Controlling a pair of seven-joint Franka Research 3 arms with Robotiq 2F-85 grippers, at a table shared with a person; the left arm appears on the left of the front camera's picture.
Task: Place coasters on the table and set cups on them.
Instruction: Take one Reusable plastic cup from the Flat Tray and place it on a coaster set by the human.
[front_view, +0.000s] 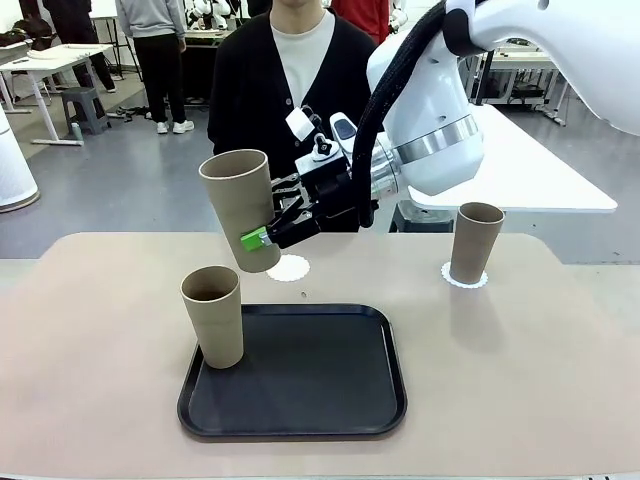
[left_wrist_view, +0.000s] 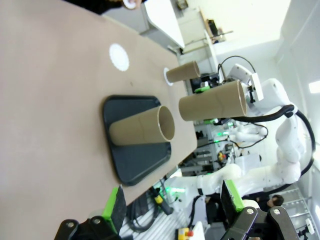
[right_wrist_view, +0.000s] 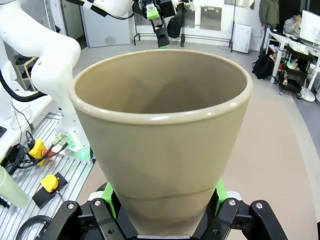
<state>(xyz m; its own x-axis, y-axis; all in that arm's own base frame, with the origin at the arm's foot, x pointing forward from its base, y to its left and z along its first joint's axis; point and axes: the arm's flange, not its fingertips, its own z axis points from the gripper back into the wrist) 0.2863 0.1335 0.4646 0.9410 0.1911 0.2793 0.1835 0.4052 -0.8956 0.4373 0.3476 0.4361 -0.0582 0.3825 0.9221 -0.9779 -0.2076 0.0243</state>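
Cup (front_view: 240, 205) tilts in right gripper (front_view: 264, 236), jaws clamped near its base, well above the table and its bare coaster (front_view: 292, 268). Released canted, it could topple or land off-centre. Left gripper (left_wrist_view: 173, 201) hangs, jaws apart.

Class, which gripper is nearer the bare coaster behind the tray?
Right. The right gripper, holding a cup, hangs high over the table; the open left gripper is farther away, off to the left.

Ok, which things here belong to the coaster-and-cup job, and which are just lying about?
Job: held cup in right gripper; front-left cup; right-hand cup on its coaster; bare coaster; beige table.
Lying about: black tray; white table behind.
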